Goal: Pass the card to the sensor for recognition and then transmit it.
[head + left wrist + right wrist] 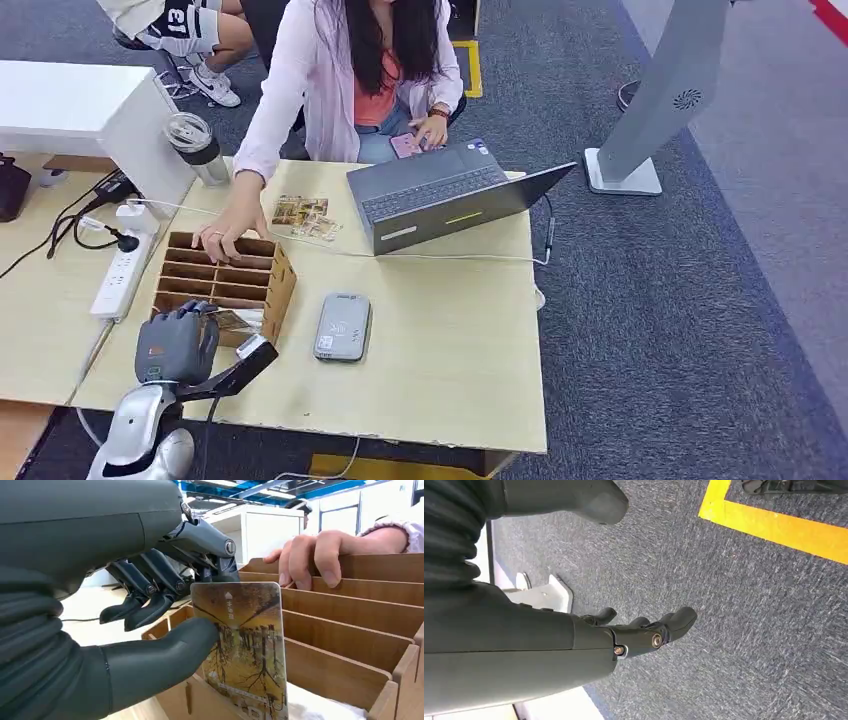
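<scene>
The card (243,650), judged thin, light, stiff and slick, is pinched upright near one edge by the left hand (150,605) above the rack (350,625); the right hand (639,630) hangs empty, fingers apart.

Slotted wooden card box (225,280): on the pale wooden table (450,370), left of the grey card sensor (342,327).
Open grey laptop (445,195): behind the sensor.

My matt grey hand (150,645), with its ribbed rubbery cover, pinches a glossy printed card (245,645) above the plain raw-wood slotted box (350,625), which stands on a smooth pale wood-grain table (450,340) beside rough grey carpet (734,590).
</scene>
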Action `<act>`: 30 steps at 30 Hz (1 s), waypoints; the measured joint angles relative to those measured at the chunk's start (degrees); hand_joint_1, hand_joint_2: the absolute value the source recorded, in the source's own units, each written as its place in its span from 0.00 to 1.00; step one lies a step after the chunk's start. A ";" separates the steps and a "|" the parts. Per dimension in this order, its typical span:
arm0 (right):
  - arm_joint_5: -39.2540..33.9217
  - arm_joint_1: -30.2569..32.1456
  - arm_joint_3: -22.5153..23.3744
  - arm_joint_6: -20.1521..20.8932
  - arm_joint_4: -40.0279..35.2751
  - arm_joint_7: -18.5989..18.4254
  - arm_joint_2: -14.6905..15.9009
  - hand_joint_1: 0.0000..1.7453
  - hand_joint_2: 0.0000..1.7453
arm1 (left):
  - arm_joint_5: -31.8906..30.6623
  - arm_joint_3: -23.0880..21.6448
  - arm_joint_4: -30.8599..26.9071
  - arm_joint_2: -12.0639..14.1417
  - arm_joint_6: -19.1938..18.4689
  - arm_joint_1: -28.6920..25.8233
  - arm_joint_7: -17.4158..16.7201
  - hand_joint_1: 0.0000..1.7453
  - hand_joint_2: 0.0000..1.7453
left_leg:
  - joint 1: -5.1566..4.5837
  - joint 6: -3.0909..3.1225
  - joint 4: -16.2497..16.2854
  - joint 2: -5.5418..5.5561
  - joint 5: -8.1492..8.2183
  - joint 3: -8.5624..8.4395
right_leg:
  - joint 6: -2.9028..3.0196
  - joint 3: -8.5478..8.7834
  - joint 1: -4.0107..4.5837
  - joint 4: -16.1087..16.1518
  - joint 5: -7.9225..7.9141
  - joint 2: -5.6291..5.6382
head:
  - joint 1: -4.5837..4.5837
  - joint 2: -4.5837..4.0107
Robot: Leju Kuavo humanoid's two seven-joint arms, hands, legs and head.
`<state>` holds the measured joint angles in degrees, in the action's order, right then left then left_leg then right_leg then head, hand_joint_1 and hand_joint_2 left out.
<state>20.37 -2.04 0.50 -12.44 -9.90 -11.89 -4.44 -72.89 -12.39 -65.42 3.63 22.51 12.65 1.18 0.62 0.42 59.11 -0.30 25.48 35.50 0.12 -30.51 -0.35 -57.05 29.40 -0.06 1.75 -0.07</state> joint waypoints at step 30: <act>2.89 -0.30 0.00 1.01 0.00 0.83 0.04 0.00 1.00 | 3.28 -2.62 -9.35 2.86 -5.40 21.07 -1.12 1.00 1.00 | 0.04 -0.06 0.02 0.07 -0.18 0.05 | -0.02 -0.07 0.02 -0.03 -0.15 -0.04 | 0.02 0.00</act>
<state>23.26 -2.35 0.50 -11.43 -9.90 -11.06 -4.39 -69.61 -15.02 -74.77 6.49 17.11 33.72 0.06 0.66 0.36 59.14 -0.23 25.30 35.55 0.09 -30.58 -0.33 -57.07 29.25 -0.11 1.77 -0.07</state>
